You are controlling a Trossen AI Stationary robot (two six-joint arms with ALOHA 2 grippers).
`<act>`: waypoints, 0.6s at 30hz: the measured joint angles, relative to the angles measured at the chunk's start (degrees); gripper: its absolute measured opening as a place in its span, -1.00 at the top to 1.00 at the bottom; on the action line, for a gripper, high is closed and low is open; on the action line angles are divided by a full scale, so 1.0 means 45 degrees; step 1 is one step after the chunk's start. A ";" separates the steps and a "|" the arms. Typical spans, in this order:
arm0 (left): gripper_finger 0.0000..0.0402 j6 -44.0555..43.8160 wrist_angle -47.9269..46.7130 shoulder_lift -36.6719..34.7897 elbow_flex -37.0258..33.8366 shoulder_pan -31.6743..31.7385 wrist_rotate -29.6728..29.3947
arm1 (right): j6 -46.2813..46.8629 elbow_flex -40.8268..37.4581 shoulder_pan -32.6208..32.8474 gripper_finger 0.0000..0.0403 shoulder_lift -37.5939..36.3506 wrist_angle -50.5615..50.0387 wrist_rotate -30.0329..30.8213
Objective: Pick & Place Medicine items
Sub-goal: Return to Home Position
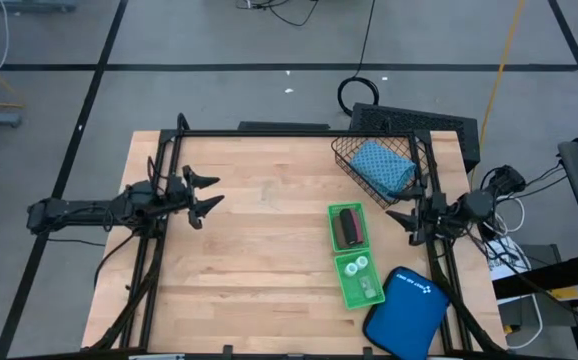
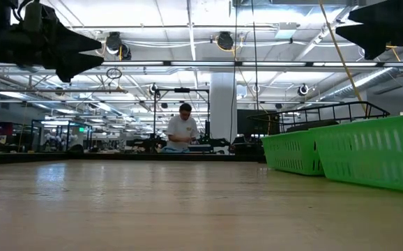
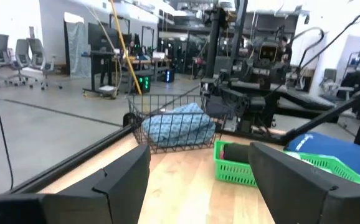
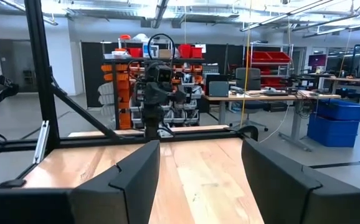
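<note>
A teal-blue textured cloth (image 1: 383,168) lies in the black wire basket (image 1: 349,160) at the table's far right; it also shows in the left wrist view (image 3: 179,126). Dark rolls (image 1: 348,226) lie in the far part of the green tray (image 1: 333,240), small white bottles (image 1: 357,265) in its near part. My left gripper (image 1: 205,191) hovers open over the table's left side, empty. My right gripper (image 1: 402,222) hovers open at the right edge, just right of the tray, empty.
A smooth blue case with white marks (image 1: 405,312) lies at the near right corner. A black frame (image 1: 269,132) runs round the table's edges. Bare wood (image 1: 259,250) spreads between the left gripper and the tray. A person (image 2: 183,130) sits in the room beyond.
</note>
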 joint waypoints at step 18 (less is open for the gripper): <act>-0.40 -0.0034 -0.1756 -0.1815 -0.0327 0.0000 0.0019 | -0.0548 0.0023 0.0000 -0.08 -0.0015 -0.0408 0.1023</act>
